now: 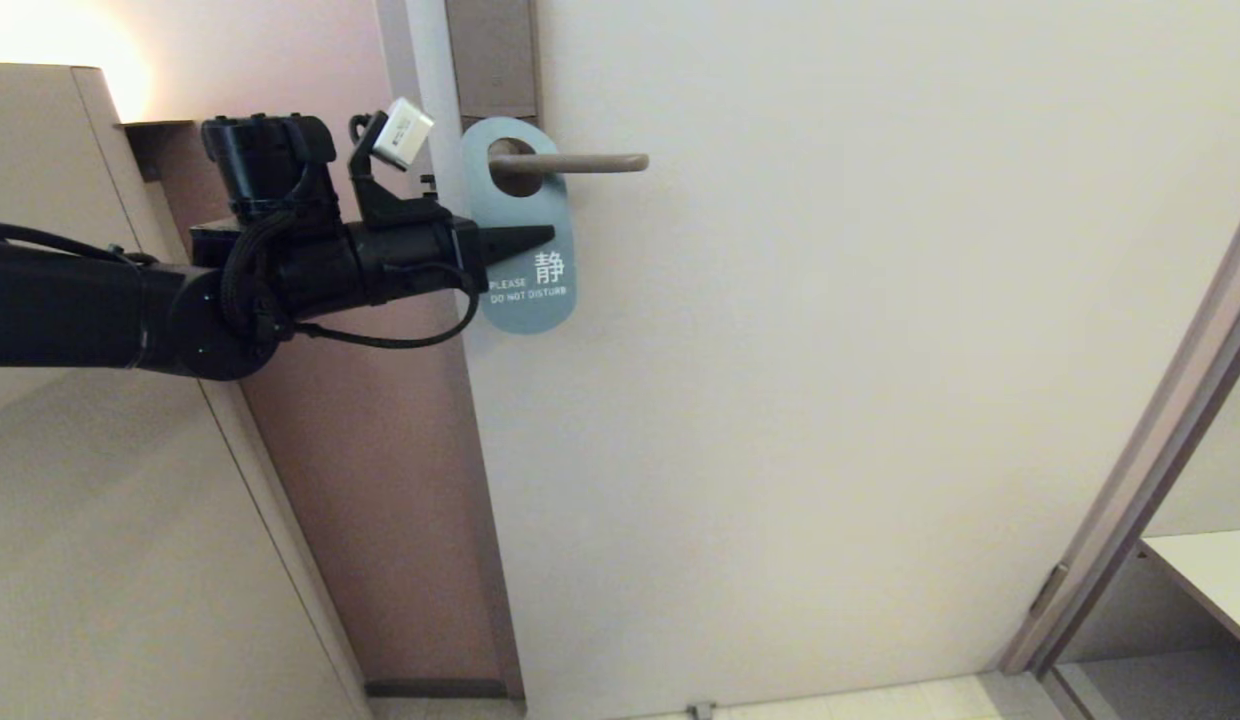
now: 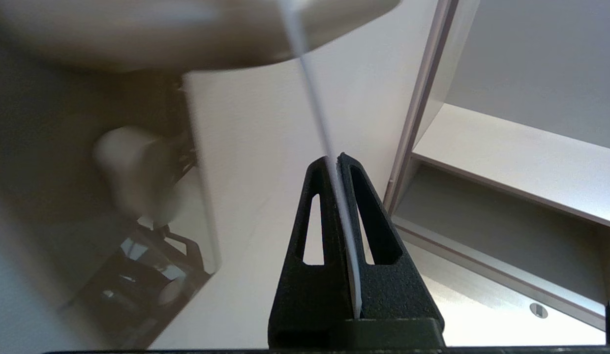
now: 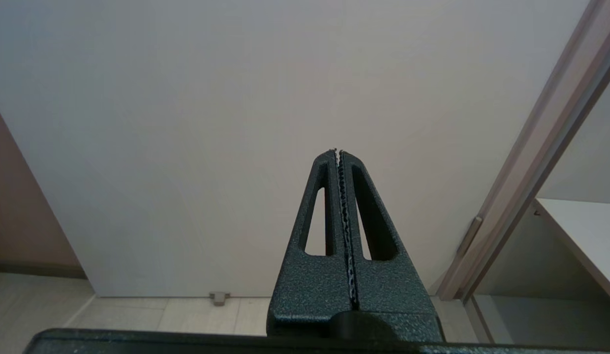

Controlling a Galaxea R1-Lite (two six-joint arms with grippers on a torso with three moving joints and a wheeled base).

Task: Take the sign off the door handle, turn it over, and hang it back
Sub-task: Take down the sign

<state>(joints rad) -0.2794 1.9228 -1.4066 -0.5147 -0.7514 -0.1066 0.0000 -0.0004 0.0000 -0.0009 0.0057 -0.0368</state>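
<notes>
Hanging on the door handle [image 1: 580,163], the sign [image 1: 525,290] reads "PLEASE DO NOT DISTURB".

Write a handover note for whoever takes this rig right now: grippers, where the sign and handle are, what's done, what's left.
Left gripper: shut on the sign, pinching its edge midway down; the wrist view shows the thin card between the fingers.
Right gripper: shut, empty, parked facing the door.
Sign: on the door handle by its oval hole, blue face with white text outward.
Done: sign grasped.
Left: slide it off the handle's free end, turn it over, hang it back.
</notes>
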